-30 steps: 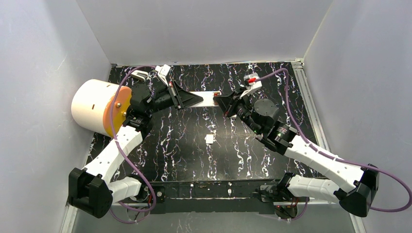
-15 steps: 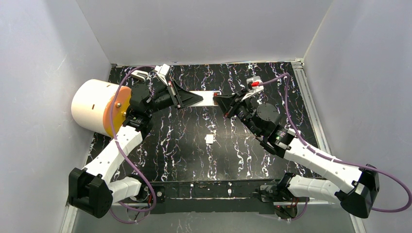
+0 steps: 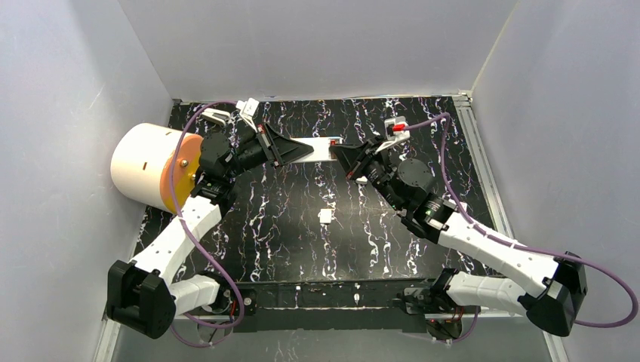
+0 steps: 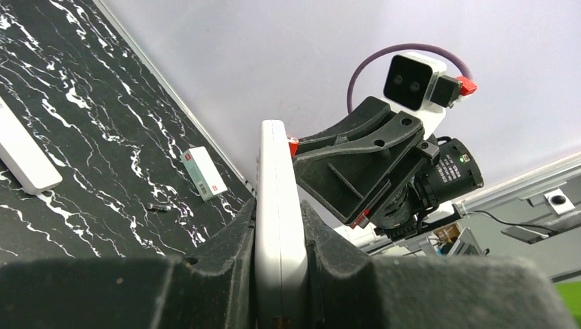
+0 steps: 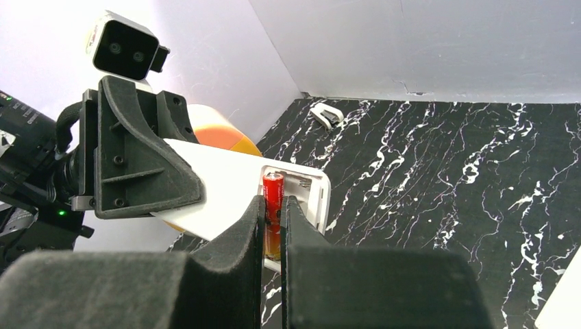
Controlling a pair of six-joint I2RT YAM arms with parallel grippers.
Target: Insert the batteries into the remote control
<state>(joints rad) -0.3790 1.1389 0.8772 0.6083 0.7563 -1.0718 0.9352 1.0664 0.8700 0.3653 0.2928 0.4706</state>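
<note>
two remotes: held remote (image 4: pixel 275 171) clamped edge-on in the tightly closed left gripper (image 4: pixel 277 214); second remote (image 4: pixel 24 161) flat on the table (image 3: pixel 287 241); two batteries: gripped battery (image 5: pixel 273 188) pinched in the right gripper (image 5: pixel 273 209) at the held remote's open compartment; loose battery (image 4: pixel 158 206) on the table.

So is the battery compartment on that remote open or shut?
Open: in the right wrist view the recess at the end of the remote lies uncovered, with the battery pinched in the right gripper at it.
</note>
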